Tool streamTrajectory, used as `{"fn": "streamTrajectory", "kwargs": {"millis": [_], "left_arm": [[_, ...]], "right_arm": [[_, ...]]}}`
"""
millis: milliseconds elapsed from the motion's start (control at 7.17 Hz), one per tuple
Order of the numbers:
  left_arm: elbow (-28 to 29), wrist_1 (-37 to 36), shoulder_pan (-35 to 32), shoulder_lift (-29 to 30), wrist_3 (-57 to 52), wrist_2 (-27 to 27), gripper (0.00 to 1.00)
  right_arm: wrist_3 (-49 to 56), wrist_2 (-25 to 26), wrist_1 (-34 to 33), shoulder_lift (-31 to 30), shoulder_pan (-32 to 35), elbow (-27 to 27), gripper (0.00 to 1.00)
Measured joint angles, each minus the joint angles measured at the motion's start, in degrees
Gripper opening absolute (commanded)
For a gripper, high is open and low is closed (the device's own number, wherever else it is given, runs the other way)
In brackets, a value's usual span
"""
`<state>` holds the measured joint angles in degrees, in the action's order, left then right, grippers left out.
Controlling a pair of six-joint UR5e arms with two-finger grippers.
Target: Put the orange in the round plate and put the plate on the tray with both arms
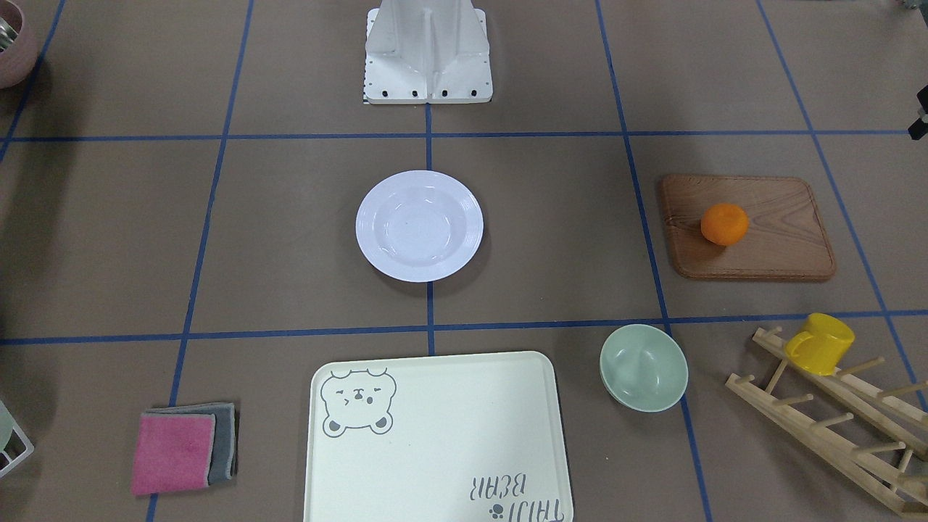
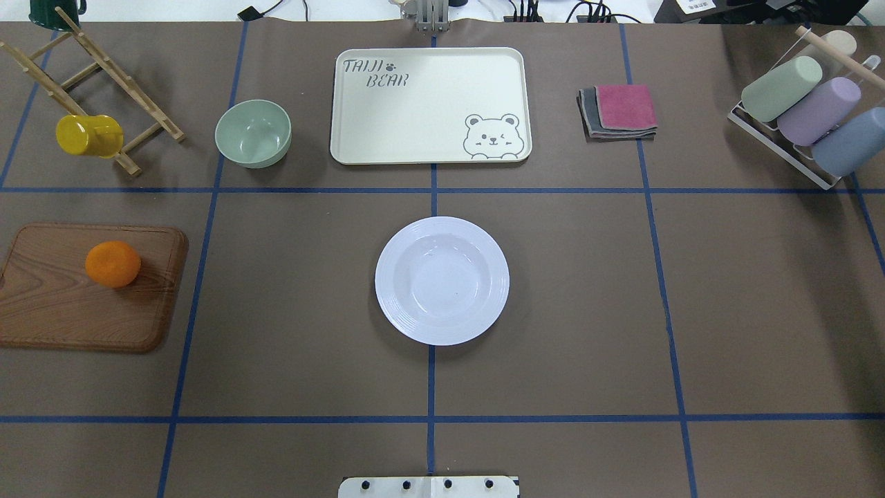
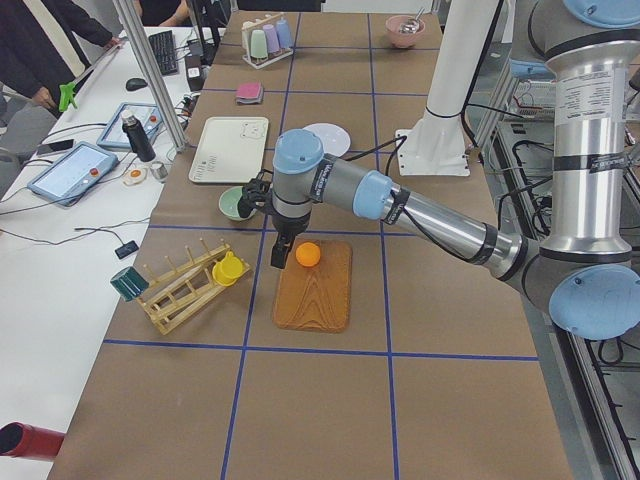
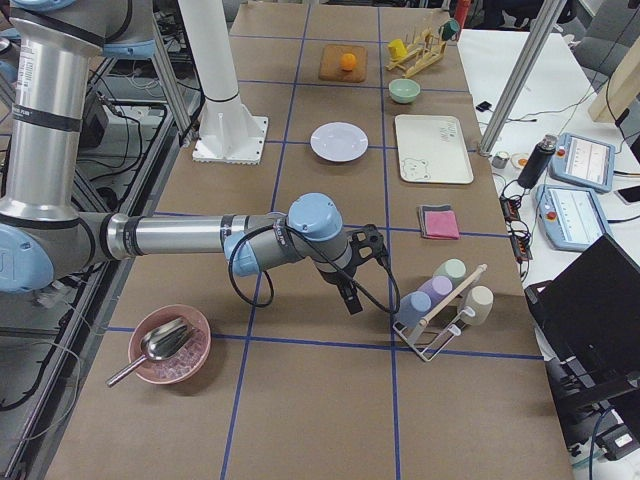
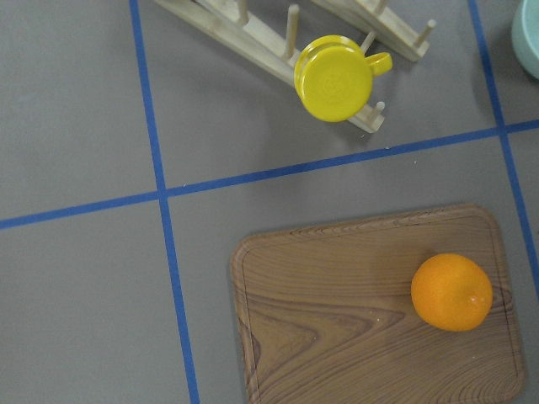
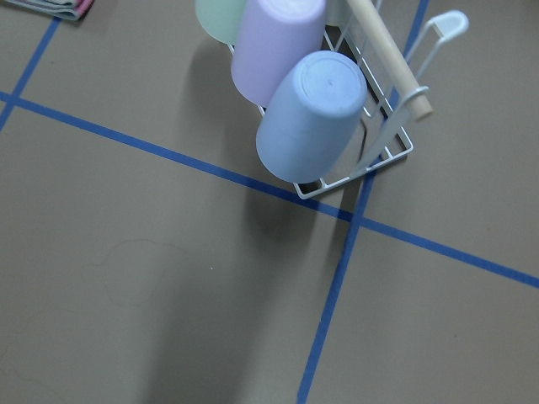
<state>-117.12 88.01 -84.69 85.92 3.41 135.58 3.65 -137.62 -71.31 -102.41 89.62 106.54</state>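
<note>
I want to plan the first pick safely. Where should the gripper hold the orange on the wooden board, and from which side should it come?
Grip the orange across its widest middle, coming straight down from above. It is round and sits alone on the flat wooden board, so there is likely free room on both sides of it.

A table covered in brown paper and squared off with blue tape lines carries a round glossy white plate at its middle. Beyond it, along the far edge, lie a rectangular cream plastic tray with a grey bear drawing, a pale green bowl, a wooden peg rack, folded pink and grey cloths and a white wire cup rack. A brown wooden board sits at the left end, well apart from the plate.
</note>
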Motion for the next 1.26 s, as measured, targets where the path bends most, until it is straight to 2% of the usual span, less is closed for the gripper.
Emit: {"fn": "streamTrajectory", "kwargs": {"millis": [279,419,698,977,1256], "left_arm": [[0.94,5.26,4.67,0.12,2.76,-0.27,0.99],[2.23,9.85,8.52,-0.04,8.31,-1.47,0.99],[6.44,23.11,18.74,-0.42,22.45,-8.25,0.99],[10.38,31.36,27.82,-0.42,32.16,-15.35,0.99],[12.12,35.38,34.33,-0.4,38.11,-20.51,0.99]], "right_arm": [[-12.5,-0.72,1.37,0.48,-5.11,2.59,1.0],[-21.49,2.21,1.47,0.53,-9.83,5.12,1.0],[-33.04,8.04,1.52,0.45,-17.07,8.51,1.0],[-35.08,9.22,1.54,0.38,-18.54,9.09,1.0],[-35.27,9.29,1.6,0.42,-18.67,9.19,1.0]]}}
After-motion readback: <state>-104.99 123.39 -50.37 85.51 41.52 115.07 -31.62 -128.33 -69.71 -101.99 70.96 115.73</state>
